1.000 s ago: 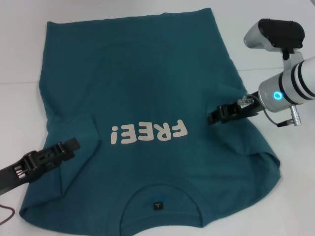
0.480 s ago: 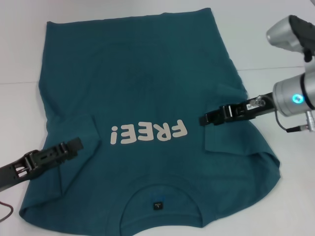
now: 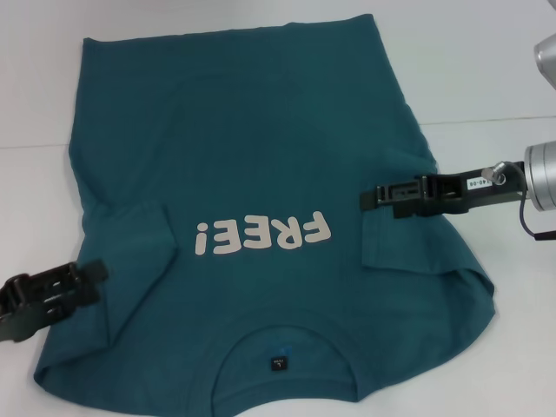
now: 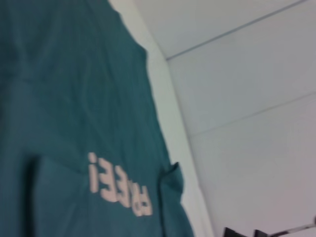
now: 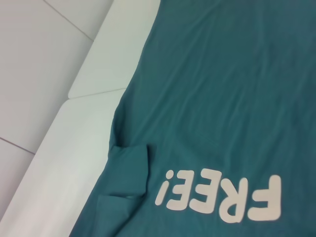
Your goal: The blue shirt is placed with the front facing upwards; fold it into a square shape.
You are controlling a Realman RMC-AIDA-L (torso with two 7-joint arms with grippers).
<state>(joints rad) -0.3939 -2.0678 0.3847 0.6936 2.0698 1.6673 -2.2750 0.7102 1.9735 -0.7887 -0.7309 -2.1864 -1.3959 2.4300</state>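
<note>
The blue shirt (image 3: 252,148) lies flat on the white table, front up, with the white "FREE!" lettering (image 3: 262,235) and the black neck label (image 3: 277,362) towards me. Both short sleeves are folded inward onto the body, the left sleeve (image 3: 130,252) and the right sleeve (image 3: 408,248). My left gripper (image 3: 95,272) hovers at the shirt's near left edge, beside the folded left sleeve. My right gripper (image 3: 368,199) reaches in level from the right, just above the folded right sleeve. Neither holds cloth. The shirt (image 4: 74,98) fills the left part of the left wrist view, and the right wrist view shows the shirt (image 5: 222,89) with its lettering.
White table (image 3: 486,78) surrounds the shirt, with a seam line (image 3: 486,120) running off to the right. The shirt's hem (image 3: 226,30) lies at the far side.
The left gripper has drawn back leftward off the folded left sleeve. The right arm has swung rightward and its gripper has levelled out, leaving the right sleeve folded inward.
</note>
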